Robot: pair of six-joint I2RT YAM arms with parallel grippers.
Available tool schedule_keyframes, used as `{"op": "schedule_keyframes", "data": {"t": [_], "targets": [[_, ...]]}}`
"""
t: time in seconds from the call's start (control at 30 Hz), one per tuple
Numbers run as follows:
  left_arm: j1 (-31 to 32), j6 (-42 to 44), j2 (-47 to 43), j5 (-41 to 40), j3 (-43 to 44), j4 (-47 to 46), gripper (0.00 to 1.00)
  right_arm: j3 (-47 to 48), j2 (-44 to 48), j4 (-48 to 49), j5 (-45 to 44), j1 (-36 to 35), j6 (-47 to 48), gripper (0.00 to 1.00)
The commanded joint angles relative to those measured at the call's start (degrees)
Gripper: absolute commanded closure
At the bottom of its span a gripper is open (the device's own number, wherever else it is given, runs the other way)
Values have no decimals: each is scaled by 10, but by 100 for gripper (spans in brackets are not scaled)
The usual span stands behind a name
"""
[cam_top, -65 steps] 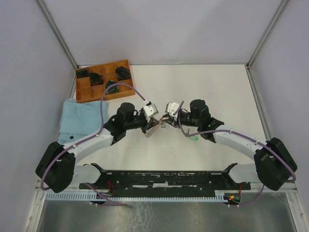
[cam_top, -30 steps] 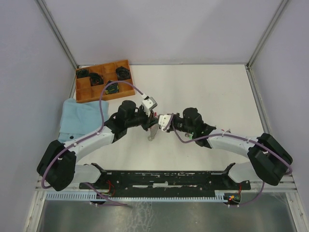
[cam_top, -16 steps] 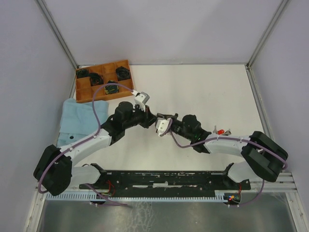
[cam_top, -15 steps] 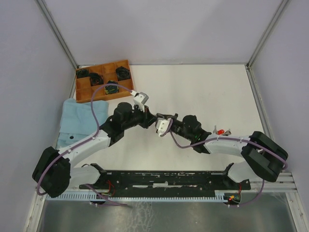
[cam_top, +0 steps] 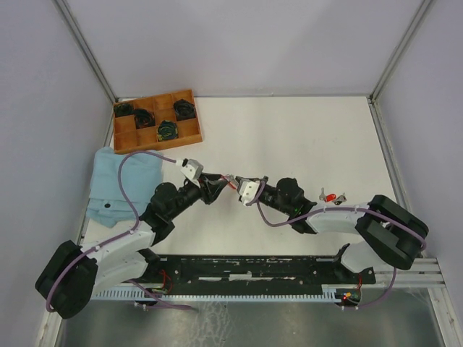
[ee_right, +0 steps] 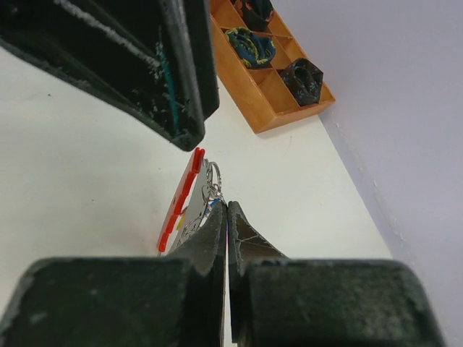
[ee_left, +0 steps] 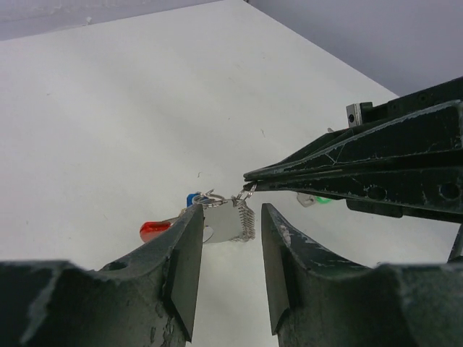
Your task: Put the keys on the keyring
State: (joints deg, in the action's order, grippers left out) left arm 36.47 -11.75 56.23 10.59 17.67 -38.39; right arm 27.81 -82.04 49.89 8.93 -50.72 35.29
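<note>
The right gripper [ee_right: 226, 210] is clenched, its two tips pressed together on a small link of the keyring [ee_right: 181, 196]. The keyring hangs from those tips above the counter [cam_top: 304, 137], just left of centre in the overhead view. In the right wrist view the red strap shows edge-on, with the metal ring just above the pinched tips.

The left gripper [ee_left: 230, 211] is released. Its jaws stand apart with nothing between them, just short of the keyring, and in the left wrist view the ring, the short chain and a silver piece show through the gap. The two grippers meet nose to nose, close but not touching.

A blue key [ee_left: 192, 197] shows its head right beside the ring. I cannot tell whether it is threaded on.

A green key [ee_left: 316, 199] lies on the counter beyond the right gripper's fingers, partly hidden by them. A red key [cam_top: 329, 196] lies on the counter at centre right of the overhead view, just beside the right arm.

At the upper left of the overhead view, a wooden tray [cam_top: 189, 130] holds dark coils [cam_top: 168, 130] in its compartments. Their green marks are too small to read as writing. A blue cloth [cam_top: 116, 181] lies below the tray along the left edge.
</note>
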Motion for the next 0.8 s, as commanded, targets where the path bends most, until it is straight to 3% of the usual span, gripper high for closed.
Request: {"op": "schedule_keyframes", "data": {"t": [0.0, 0.37, 0.77], "targets": [[1, 66, 17, 3, -38, -149, 54, -15, -25, 118, 2, 3, -38, 99], [1, 216, 84, 56, -80, -250, 52, -21, -24, 139, 10, 7, -44, 99], [2, 276, 172, 96, -53, -304, 59, -12, -14, 117, 37, 11, -54, 99]]}}
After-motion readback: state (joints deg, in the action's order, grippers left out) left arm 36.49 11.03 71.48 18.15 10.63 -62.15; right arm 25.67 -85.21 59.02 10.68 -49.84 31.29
